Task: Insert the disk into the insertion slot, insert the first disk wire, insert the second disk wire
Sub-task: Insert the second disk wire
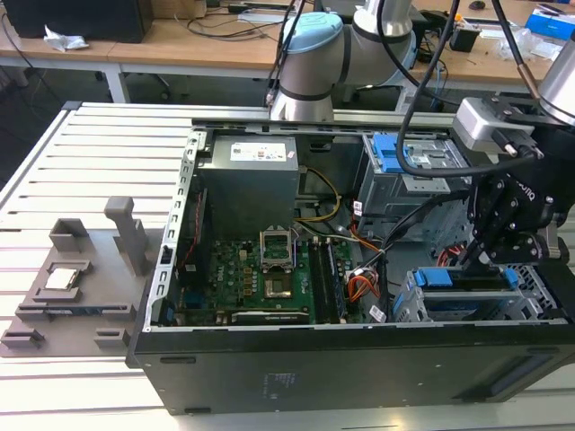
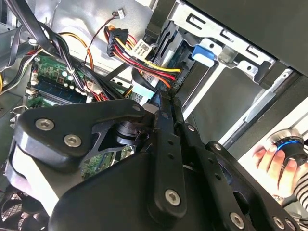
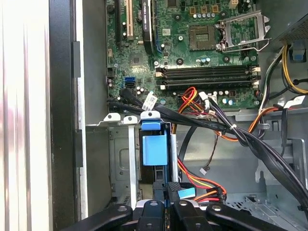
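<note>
The disk, framed by its blue caddy, lies inside the insertion slot, the silver perforated cage at the case's front corner on the exterior view's right. My gripper hangs just above the disk's inner end. In the first wrist view the blue caddy tab sits in the grey cage, and my gripper is shut on a black wire connector with a pale blue tag. In the second wrist view the gripper pinches that flat tagged wire. A second black plug on red and yellow wires hangs loose nearby.
A taller grey cage with a blue latch stands behind the slot. The motherboard and power supply take up the case's middle. Bundled cables cross beside the slot. A person's hand rests on a round knob outside the case.
</note>
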Controlling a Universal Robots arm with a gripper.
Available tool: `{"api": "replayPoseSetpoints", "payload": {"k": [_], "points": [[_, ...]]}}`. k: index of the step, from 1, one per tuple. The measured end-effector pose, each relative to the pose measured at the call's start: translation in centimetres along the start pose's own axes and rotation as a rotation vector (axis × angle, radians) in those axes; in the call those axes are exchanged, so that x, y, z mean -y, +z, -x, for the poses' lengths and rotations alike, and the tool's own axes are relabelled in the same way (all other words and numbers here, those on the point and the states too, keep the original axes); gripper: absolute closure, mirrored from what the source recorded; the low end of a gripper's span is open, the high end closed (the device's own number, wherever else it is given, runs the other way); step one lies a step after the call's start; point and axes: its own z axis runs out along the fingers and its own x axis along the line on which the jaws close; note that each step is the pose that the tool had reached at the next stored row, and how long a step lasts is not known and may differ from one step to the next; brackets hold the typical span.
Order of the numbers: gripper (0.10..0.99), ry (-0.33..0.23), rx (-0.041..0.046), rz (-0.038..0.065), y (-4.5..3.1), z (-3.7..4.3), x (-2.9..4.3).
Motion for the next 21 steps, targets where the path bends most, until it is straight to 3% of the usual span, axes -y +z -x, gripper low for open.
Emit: {"api": "replayPoseSetpoints", "payload": {"k": [11, 15, 21], "points": [[0.941, -0.036, -0.0021, -0.003, -0.49, 0.06, -0.07], [0.941, -0.037, 0.0153, -0.002, -0.32, 0.07, -0.06], [0.941, -0.04, 0.0173, -0.002, -0.26, -0.04, -0.05]]}}
